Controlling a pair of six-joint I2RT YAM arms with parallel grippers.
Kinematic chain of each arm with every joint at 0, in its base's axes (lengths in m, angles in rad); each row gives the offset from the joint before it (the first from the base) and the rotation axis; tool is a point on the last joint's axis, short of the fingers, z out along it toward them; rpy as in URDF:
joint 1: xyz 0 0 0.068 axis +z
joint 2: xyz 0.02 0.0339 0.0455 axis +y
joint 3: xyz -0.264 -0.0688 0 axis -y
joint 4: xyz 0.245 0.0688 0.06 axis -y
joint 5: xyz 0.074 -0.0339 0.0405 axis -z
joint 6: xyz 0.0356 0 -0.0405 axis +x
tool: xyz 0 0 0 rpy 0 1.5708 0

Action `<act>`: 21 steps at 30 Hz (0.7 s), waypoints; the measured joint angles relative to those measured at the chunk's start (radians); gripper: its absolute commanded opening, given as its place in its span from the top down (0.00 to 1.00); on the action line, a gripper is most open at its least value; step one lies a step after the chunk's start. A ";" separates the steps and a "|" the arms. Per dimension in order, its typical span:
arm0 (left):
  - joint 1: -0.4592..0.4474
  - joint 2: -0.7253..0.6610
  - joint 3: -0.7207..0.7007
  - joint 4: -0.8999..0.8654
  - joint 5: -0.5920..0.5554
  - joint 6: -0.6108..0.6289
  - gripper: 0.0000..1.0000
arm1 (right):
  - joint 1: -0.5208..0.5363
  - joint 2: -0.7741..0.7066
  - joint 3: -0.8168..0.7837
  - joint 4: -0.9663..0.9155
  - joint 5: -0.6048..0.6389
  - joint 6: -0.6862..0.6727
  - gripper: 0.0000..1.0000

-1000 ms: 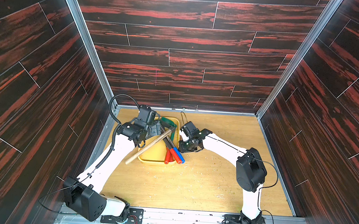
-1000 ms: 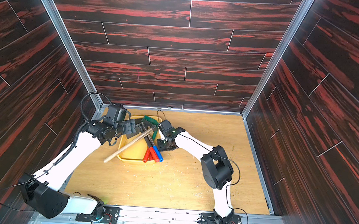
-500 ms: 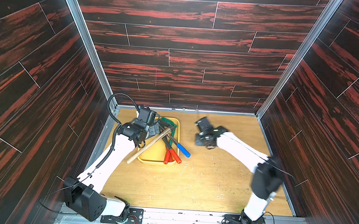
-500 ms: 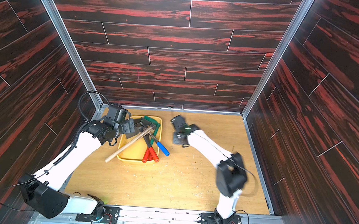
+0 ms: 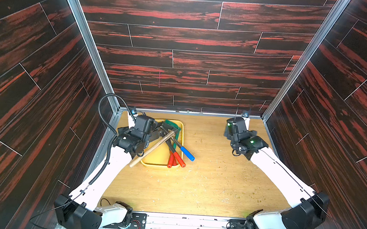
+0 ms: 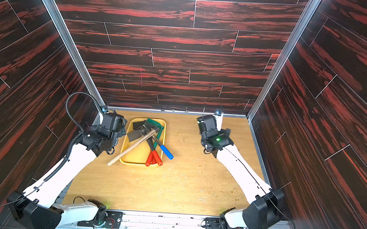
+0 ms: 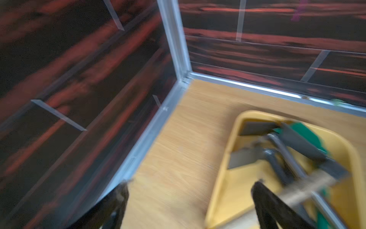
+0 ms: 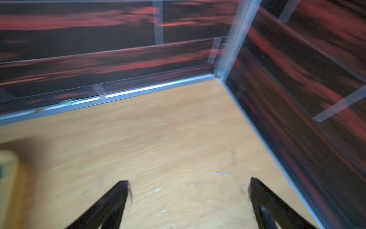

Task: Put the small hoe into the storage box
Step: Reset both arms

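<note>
Both hands are empty here. The left hand is spread wide and released, with nothing between its fingers. In a top view it sits just beside the left rim of the storage box. Its arm reaches forward along the left wall, wrist bent down toward the counter.

Over on the other side, the right hand is splayed open too and grasps nothing. It hangs over bare counter near the far right corner. That arm is stretched long from its base, well apart from the box.

And the hoes? All piled in the yellow box, heads at the far end, shafts crossing.
- The wooden-handled hoe lies diagonally on top, its handle end poking out past the near left corner.
- The blue-handled hoe overhangs the right rim.
- The two red-handled hoes reach over the near rim.
- A green tool lies along the far right side.

Both wrist views are blurred.
</note>
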 measured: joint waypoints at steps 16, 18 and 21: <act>0.366 -0.212 -0.346 0.331 0.162 0.149 0.00 | -0.525 -0.212 -0.266 0.182 -0.637 -0.106 0.02; 0.420 -0.273 -0.404 0.380 0.214 0.153 0.00 | -0.530 -0.227 -0.272 0.205 -0.680 -0.109 0.02; 0.446 -0.317 -0.469 0.435 0.263 0.174 0.00 | -0.559 -0.264 -0.323 0.270 -0.735 -0.100 0.02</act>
